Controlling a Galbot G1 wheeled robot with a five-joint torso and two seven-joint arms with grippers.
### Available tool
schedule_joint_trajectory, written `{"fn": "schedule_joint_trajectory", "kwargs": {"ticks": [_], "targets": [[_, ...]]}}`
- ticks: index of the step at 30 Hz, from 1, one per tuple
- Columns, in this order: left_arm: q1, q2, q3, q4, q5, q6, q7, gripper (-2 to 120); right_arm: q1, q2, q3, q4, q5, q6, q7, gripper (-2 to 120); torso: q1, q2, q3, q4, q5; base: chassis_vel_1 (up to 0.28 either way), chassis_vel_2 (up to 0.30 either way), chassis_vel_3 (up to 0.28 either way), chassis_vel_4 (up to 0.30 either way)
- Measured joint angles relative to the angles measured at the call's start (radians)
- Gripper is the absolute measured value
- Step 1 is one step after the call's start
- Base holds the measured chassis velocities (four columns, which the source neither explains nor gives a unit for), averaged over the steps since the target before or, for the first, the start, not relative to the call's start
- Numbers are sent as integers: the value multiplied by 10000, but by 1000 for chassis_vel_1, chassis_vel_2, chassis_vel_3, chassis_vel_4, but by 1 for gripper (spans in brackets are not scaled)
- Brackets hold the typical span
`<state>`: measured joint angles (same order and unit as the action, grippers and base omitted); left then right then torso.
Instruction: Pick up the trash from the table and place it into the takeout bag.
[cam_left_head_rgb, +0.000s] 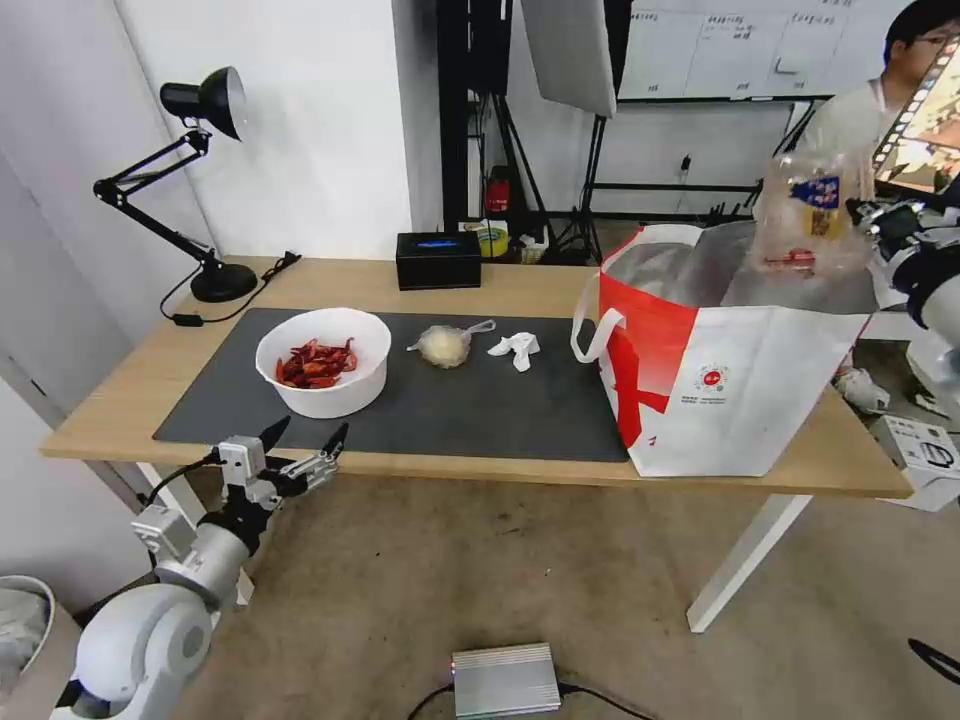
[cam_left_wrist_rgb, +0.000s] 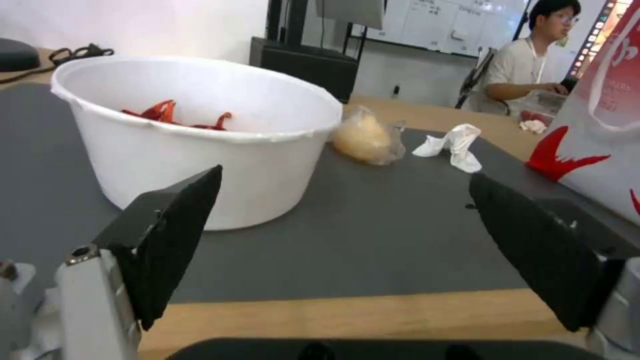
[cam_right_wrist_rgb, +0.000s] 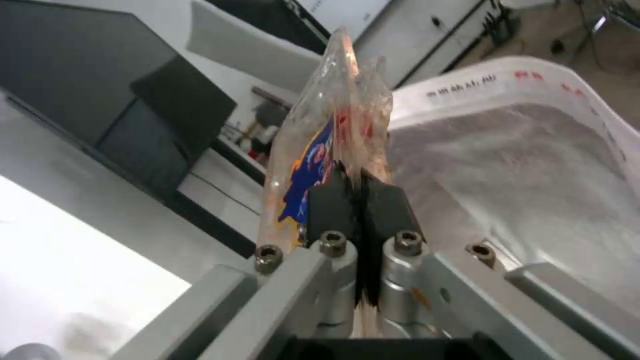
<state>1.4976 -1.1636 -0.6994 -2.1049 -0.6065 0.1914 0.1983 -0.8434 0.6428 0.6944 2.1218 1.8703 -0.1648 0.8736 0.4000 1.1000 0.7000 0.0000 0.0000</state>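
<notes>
Left gripper gapes wide; right gripper clamps clear plastic bag above takeout bag.

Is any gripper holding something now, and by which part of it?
The right gripper pinches the clear plastic bag by its edge. The left gripper holds nothing.

- A black desk lamp stands on the far left corner of my tabletop, its jointed arm leaning left and its shade up high.
- Its black cord trails along the wood beside the base.
- A black tissue box sits at the far edge, near the middle.
- A silver metal box lies on the floor in front of me, cable attached.
</notes>
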Motion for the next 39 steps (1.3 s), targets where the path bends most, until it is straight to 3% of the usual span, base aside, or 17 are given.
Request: {"fn": "schedule_joint_trajectory", "kwargs": {"ticks": [13,19,21,23,25,31,35,39], "targets": [[234,-10,-393,-236,46,-13,217,100,589,326,-567,-705,131,-234,706,2,0,-1,0,0,1,0,0,0,0],[259,-29,-499,-295,63,-14,238,100,358,417,-566,-607,122,-326,721,28,0,0,0,0,0,0,0,0,0],[257,-24,-504,-295,61,-14,238,100,349,417,-564,-598,120,-327,722,30,0,-1,0,1,0,0,0,0,0],[219,14,-531,-236,48,-14,245,100,281,427,-533,-537,62,-332,664,43,0,0,0,0,0,0,0,0,0],[208,15,-531,-224,45,-14,245,100,255,430,-522,-510,43,-333,623,44,0,-1,0,0,-1,0,0,0,0],[164,-19,-497,-182,33,-14,246,100,-212,448,-286,-7,-418,-291,-644,67,0,0,-1,0,-2,0,0,0,0],[170,-17,-450,-182,16,-23,225,100,-998,466,-174,431,-2110,205,-2915,85,0,-1,0,0,0,0,0,0,0],[185,-22,-456,-182,-13,-37,201,100,-1479,466,-176,721,-3152,543,-3784,93,0,0,-1,0,-1,0,0,0,0]]}}
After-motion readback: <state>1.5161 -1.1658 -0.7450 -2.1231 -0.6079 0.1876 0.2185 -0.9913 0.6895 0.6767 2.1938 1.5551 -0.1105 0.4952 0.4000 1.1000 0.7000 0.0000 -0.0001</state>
